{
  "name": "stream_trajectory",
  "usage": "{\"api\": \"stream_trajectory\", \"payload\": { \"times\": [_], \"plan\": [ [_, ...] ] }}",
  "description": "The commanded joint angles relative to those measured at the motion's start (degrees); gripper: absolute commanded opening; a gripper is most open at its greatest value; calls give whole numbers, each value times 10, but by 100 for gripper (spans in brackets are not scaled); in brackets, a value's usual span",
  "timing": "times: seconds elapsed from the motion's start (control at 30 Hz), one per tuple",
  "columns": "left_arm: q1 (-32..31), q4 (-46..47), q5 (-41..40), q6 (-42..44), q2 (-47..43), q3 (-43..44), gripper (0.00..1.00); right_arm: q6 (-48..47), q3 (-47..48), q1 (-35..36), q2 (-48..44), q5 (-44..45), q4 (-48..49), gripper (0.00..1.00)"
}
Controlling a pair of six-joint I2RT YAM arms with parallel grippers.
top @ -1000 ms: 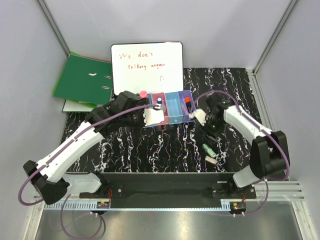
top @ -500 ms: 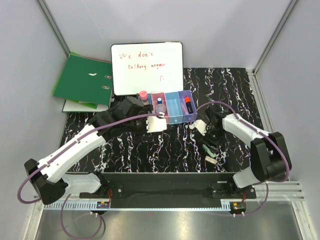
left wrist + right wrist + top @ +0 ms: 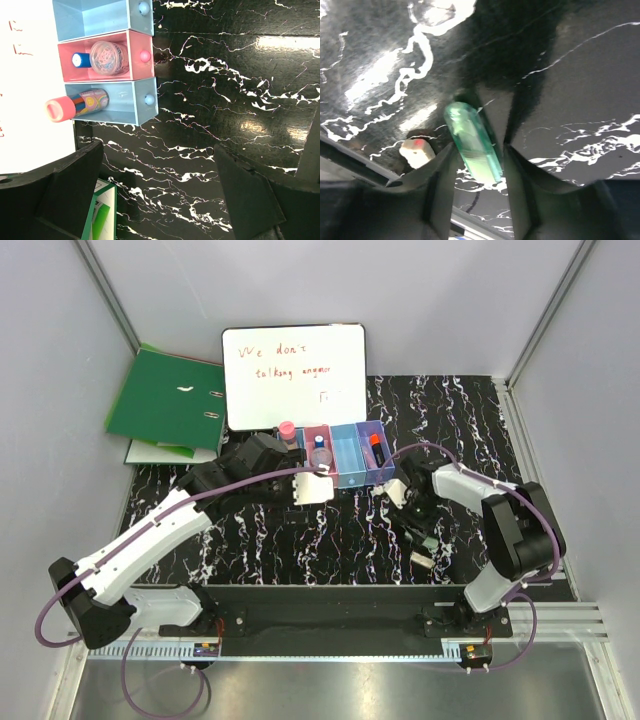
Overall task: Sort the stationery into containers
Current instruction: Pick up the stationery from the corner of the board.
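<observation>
Two fingers [image 3: 520, 190] of the right gripper [image 3: 480, 150] straddle the green stick [image 3: 472, 142], one on each long side and very close to it. The wrist view does not show whether the pads actually clamp it or only bracket it. The stick sits tilted between them, rounded end pointing away from the wrist, down at the black marbled table [image 3: 350, 530]. The small cream bar [image 3: 417, 152] lies on the table just beside the outer face of one finger, apart from the stick. In the top view the right arm is folded down over that spot, near right of the containers [image 3: 348, 478], and hides part of the stick.

Left gripper [image 3: 157, 150]: fingers [image 3: 70, 195] spread wide, nothing between them, only table below. It hangs just on the near side of the row, toward its left end.

Containers: four joined bins in a row in front of the whiteboard [image 3: 293, 375].
- The left light blue bin [image 3: 135, 107] holds the pink-capped cylinder [image 3: 77, 105], its pink cap sticking out past the far rim.
- The pink bin [image 3: 141, 67] next to it holds the blue-capped small tube [image 3: 80, 60] and the clear round pot [image 3: 107, 57], touching side by side.
- The purple bin [image 3: 383, 475] at the right end holds the red-and-black marker [image 3: 375, 448].

The green ring binder [image 3: 165, 400] lies at the far left, beside the whiteboard.
</observation>
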Motion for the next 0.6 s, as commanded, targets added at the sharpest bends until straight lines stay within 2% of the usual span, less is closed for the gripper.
{"api": "stream_trajectory", "payload": {
  "times": [0.0, 0.1, 0.17, 0.4, 0.57],
  "plan": [
    [0, 24, -9, 8, -2, 21, 99, 23, -5, 9, 35, -12, 70, 31],
    [-1, 24, -8, 8, -1, 27, 99, 20, 2, 10, 38, -3, 70, 8],
    [-1, 24, -9, 8, 0, 31, 99, 17, 8, 10, 34, 3, 70, 0],
    [-1, 24, -16, 8, -5, 34, 99, 18, 49, 10, -11, -9, 30, 0],
    [-1, 24, -21, 4, -17, 25, 99, 51, 129, 10, -45, -57, -25, 0]
  ]
}}
